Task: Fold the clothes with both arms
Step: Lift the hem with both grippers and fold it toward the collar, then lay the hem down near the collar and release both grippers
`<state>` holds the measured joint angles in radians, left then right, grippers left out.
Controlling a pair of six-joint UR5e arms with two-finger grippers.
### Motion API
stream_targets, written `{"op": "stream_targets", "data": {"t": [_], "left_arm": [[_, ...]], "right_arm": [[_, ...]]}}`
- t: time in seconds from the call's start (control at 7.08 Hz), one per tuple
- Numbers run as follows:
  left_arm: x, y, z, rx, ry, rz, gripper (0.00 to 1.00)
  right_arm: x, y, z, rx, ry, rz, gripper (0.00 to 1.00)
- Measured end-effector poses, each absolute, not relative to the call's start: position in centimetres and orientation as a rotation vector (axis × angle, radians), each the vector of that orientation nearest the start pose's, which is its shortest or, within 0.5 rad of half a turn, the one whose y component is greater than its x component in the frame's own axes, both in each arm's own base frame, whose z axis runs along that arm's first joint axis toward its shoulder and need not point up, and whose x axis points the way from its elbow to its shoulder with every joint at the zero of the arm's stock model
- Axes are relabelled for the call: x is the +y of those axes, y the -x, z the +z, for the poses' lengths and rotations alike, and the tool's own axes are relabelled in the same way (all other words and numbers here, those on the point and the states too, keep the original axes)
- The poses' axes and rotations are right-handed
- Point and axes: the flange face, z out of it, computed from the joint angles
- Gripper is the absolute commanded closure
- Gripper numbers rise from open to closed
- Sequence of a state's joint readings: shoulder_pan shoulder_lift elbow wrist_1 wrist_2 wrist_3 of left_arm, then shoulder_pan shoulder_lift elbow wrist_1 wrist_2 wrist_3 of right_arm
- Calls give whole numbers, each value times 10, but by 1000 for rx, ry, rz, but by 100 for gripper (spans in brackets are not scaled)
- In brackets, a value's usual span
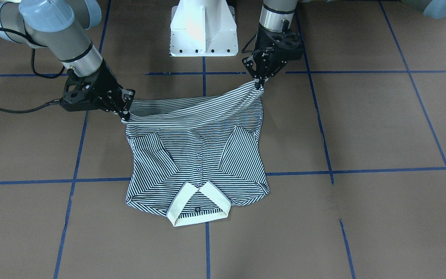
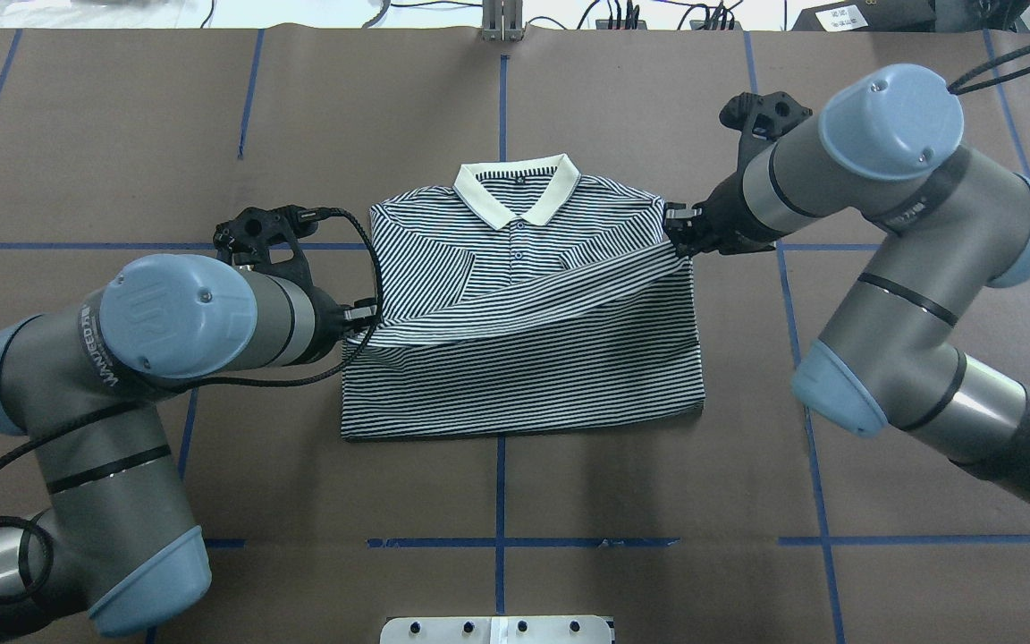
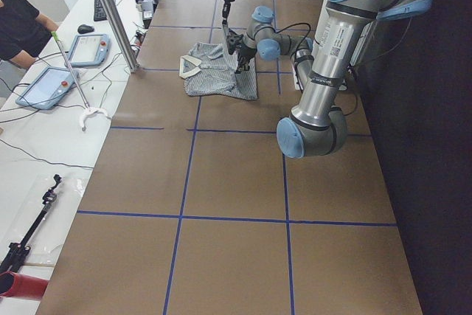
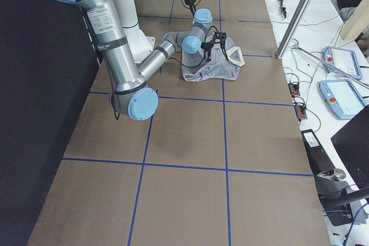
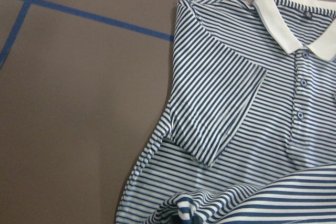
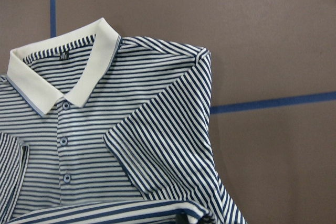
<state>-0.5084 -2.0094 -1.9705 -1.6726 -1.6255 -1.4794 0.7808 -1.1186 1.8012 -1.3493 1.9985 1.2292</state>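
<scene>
Shirt: striped polo (image 1: 196,162) lies front-up at mid-table, cream collar (image 1: 199,207) pointing away from the robot, both short sleeves (image 1: 157,155) folded in over the chest.
Hem: the bottom edge (image 1: 192,112) is raised off the table and strung in a sagging band between the two grippers, the cloth under it doubled back over the shirt's lower body.
Left gripper: jaws (image 1: 260,84) pinched tight on one hem corner, the fabric bunched to a point at the fingertips.
Right gripper: jaws (image 1: 127,113) likewise closed on the opposite hem corner; seen from overhead it sits nearer the collar than the left one, so the band runs at a slant across the shirt.
Arms: both reach in from the shirt's sides, wrists angled down toward the cloth.
Table: brown surface (image 1: 362,128) gridded with blue tape (image 1: 362,71); the white base (image 1: 203,35) stands at the robot's edge, well apart from the shirt.
Wrist views: each looks down on the collar, the buttons (image 5: 300,115) and one folded sleeve, with a striped fold of the held hem at the bottom edge.
</scene>
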Motion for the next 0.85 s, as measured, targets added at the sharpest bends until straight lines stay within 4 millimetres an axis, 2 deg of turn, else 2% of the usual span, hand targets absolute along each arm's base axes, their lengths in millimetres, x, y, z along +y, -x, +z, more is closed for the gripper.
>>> {"op": "stream_targets", "data": {"t": [0.14, 0.42, 0.57, 0.85], "left_arm": [[-420, -444, 246, 911, -255, -371, 100], [-467, -446, 262, 890, -297, -389, 100], [-488, -453, 273, 888, -309, -402, 100], [-517, -464, 303, 878, -318, -424, 100]], "right_arm": [[-534, 383, 277, -958, -146, 232, 100], [-579, 402, 305, -961, -161, 252, 100], [-595, 410, 319, -960, -162, 257, 100], [-611, 413, 335, -950, -160, 271, 100]]}}
